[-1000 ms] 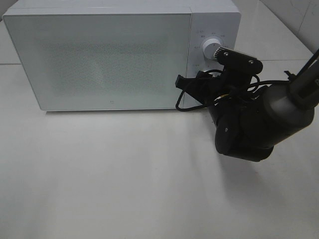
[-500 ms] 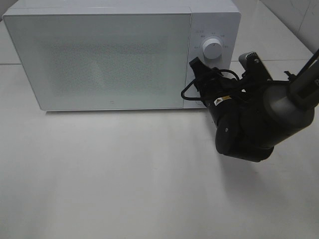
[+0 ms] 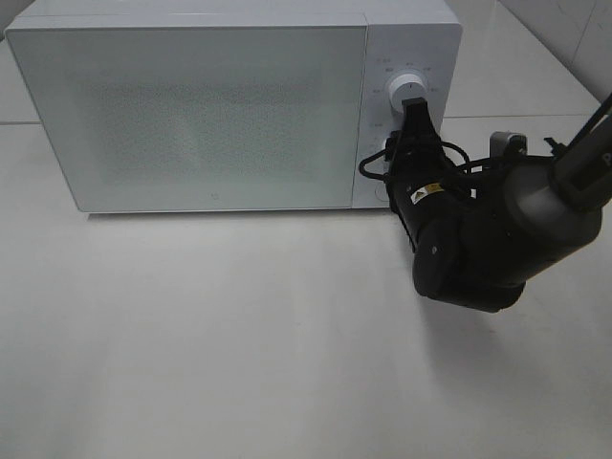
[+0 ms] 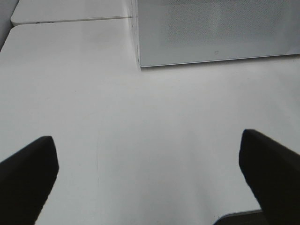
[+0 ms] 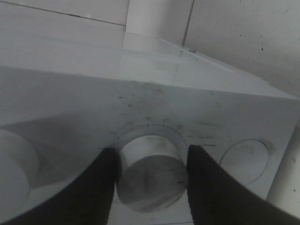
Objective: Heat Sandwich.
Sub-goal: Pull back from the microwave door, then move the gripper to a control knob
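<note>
Left gripper: hanging spread wide over the table, carrying nothing. Microwave: door sitting closed; sandwich not showing, probably inside behind it. Right gripper: pinching the lower dial; turning wants the wrist staying on the dial's axis, squeeze kept even.

This looks like a kitchen mock-up for robot trials. A white microwave oven with a rotary dial stands on a plain white bench, against a pale tiled wall, with a black robot arm beside it.
</note>
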`<action>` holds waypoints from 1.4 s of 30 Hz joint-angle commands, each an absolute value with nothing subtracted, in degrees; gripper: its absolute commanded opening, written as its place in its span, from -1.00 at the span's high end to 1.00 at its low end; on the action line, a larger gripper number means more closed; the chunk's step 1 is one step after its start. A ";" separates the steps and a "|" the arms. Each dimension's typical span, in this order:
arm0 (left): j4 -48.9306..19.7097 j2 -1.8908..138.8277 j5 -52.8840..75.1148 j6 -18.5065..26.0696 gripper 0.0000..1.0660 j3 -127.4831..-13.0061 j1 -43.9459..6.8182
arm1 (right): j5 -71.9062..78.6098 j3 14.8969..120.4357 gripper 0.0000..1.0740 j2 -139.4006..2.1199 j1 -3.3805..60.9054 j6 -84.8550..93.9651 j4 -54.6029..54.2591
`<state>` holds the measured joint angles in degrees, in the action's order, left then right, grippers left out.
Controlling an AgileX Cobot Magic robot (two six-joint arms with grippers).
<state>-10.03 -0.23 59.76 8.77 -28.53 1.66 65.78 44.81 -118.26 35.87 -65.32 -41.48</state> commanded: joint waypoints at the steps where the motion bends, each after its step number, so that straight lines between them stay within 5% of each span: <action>1: -10.08 -1.78 59.07 8.42 -0.95 -28.36 1.83 | 68.98 45.32 0.73 -118.09 35.98 -74.66 -39.42; 11: -10.08 -1.78 59.07 8.42 -0.95 -28.36 1.83 | 70.19 45.32 0.72 -118.43 35.98 -88.18 -39.42; 31: -10.08 -1.78 59.07 8.42 -0.95 -28.36 1.83 | 69.67 45.32 0.60 -118.43 35.98 -83.88 -38.39; 36: -10.08 -1.78 59.07 8.42 -0.95 -28.36 1.83 | 69.79 45.32 0.28 -118.43 35.98 -83.37 -38.62; 42: -10.08 -1.78 59.07 8.42 -0.95 -28.36 1.83 | 69.96 45.32 -0.41 -118.43 35.98 -80.90 -39.02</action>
<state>-10.03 -0.23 59.76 8.77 -28.53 1.66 67.49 44.63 -118.72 36.10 -82.51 -40.74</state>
